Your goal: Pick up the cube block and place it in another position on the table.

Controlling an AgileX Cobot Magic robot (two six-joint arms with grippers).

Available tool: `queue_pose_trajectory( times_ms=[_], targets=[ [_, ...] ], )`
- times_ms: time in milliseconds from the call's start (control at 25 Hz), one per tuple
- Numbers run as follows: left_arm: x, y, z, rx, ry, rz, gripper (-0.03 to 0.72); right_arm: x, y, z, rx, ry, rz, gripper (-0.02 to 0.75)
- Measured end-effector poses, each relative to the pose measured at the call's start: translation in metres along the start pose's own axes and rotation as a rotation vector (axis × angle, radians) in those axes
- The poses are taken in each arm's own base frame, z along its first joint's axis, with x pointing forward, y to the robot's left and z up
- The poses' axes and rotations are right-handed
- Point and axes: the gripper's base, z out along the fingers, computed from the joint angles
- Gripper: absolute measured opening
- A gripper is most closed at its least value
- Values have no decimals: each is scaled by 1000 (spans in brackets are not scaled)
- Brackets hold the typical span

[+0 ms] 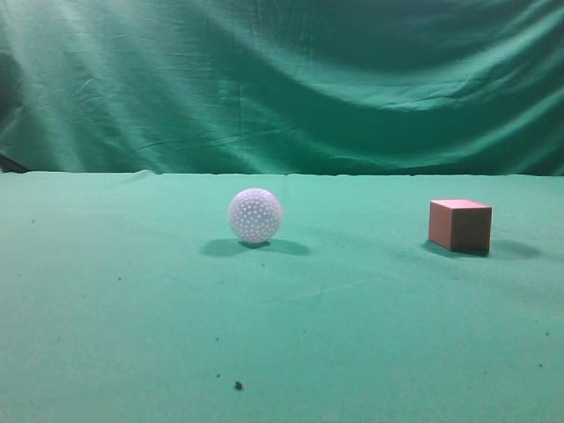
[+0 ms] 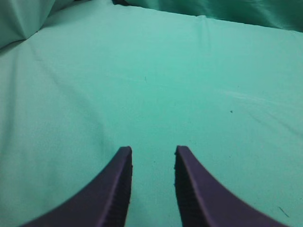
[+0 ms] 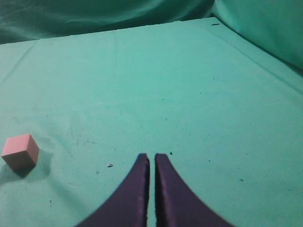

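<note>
Still untouched: cube [image 1: 459,226] sitting flat on the worktop [image 1: 132,300] toward its right edge, well apart from the white ball [image 1: 256,215] near the middle. In the right wrist view, off to the near left of the right gripper [image 3: 151,158], jaws nearly closed, nothing held. Left gripper [image 2: 153,152] parted over bare cloth, also empty. Likely waiting before any reach; the right arm the nearer one for the pick.
</note>
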Motion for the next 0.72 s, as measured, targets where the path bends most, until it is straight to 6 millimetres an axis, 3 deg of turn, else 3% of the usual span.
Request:
queue_pose_trajectory(
  times_ms=[720],
  targets=[
    [0,0,0,0,0,0,262,0,0,0,0,0,0,0]
  ],
)
